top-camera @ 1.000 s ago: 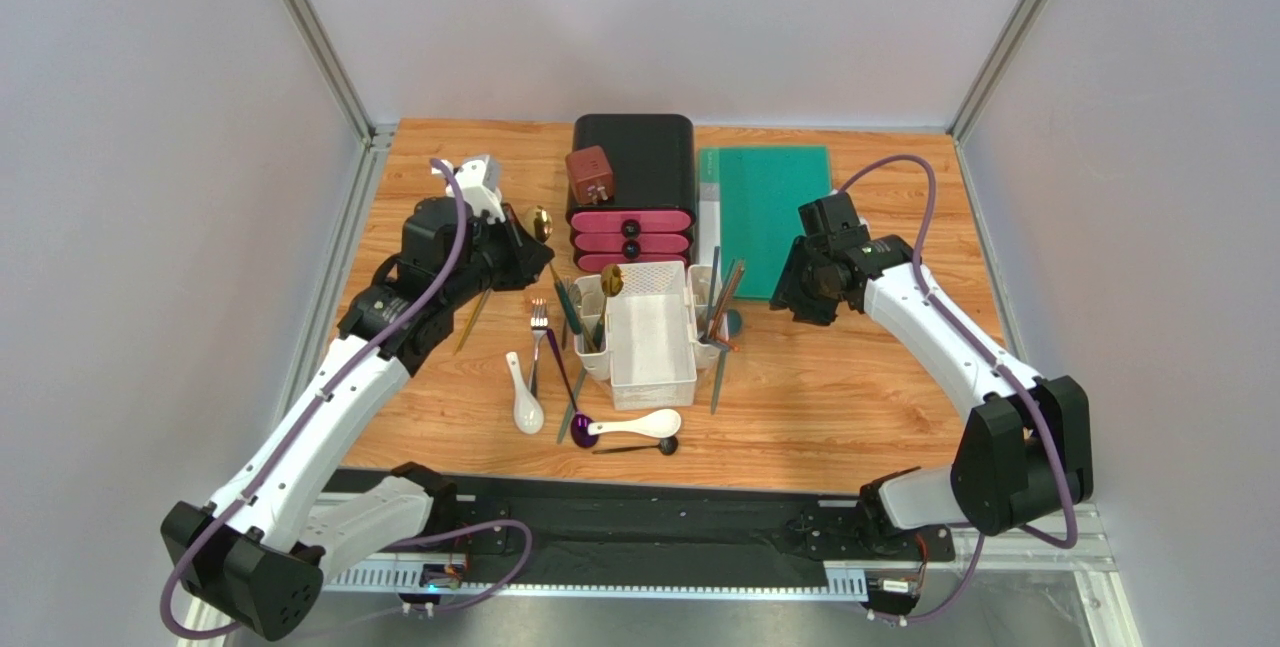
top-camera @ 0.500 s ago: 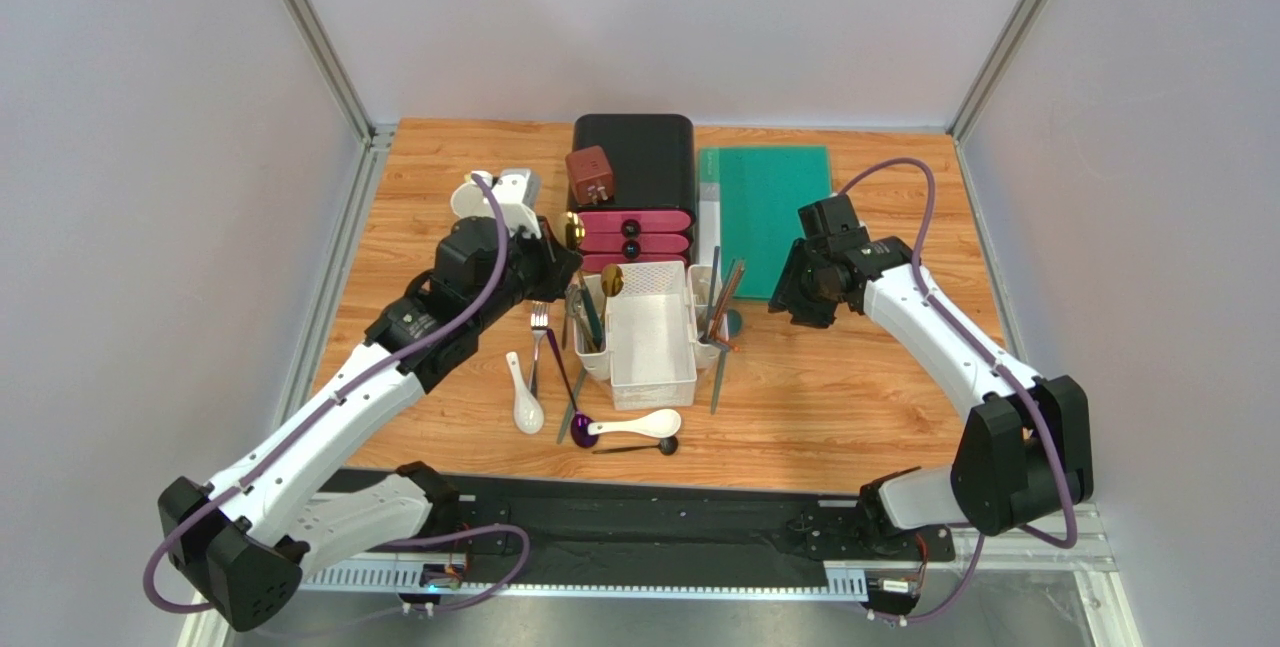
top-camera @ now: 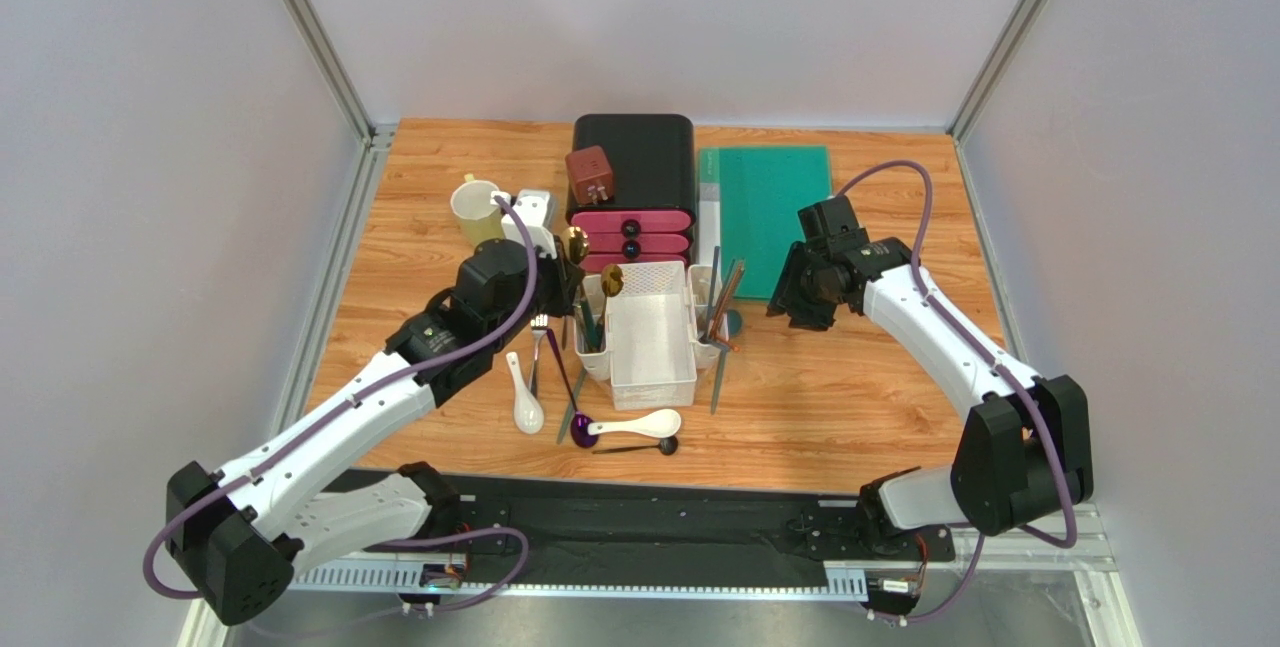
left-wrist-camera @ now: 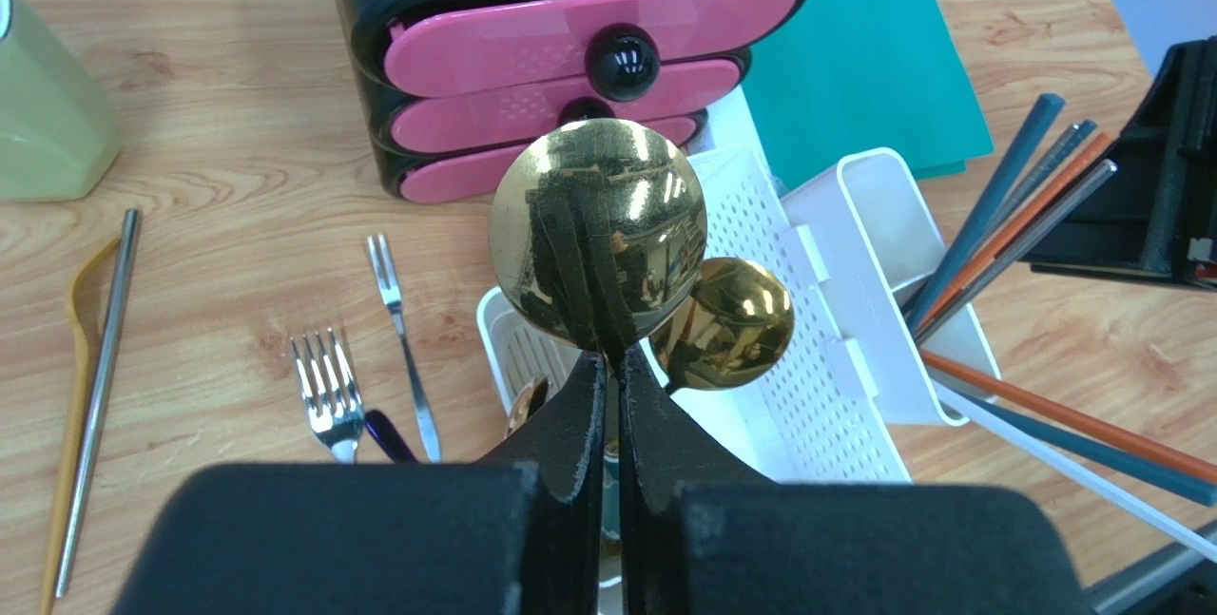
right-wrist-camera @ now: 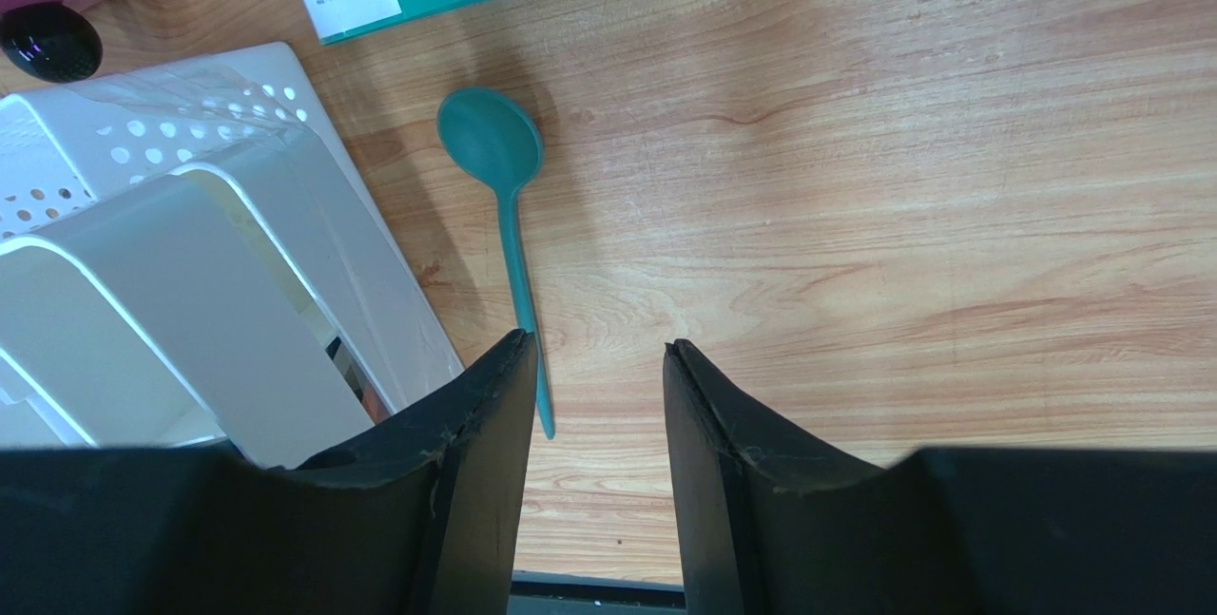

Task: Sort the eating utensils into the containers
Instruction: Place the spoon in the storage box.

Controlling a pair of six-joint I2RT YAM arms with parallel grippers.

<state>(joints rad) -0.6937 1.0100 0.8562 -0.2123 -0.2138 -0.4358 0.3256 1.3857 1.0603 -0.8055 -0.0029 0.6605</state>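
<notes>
My left gripper is shut on the handle of a gold spoon, holding it bowl-up over the left side bin of the white caddy. A second gold spoon stands in that bin. From above, the left gripper hangs at the caddy's back left corner. My right gripper is open above the wood, next to a teal spoon lying right of the caddy. Forks, white ceramic spoons, a purple spoon and a black spoon lie loose.
A black-and-pink drawer box stands behind the caddy, with a teal board to its right. A pale yellow mug sits at the back left. Chopsticks lean in the right side bin; others lie left of the forks.
My left arm has carried the gold spoon rightward from beside the mug to over the caddy's left bin, uncovering the mug. The right arm has hardly moved.
</notes>
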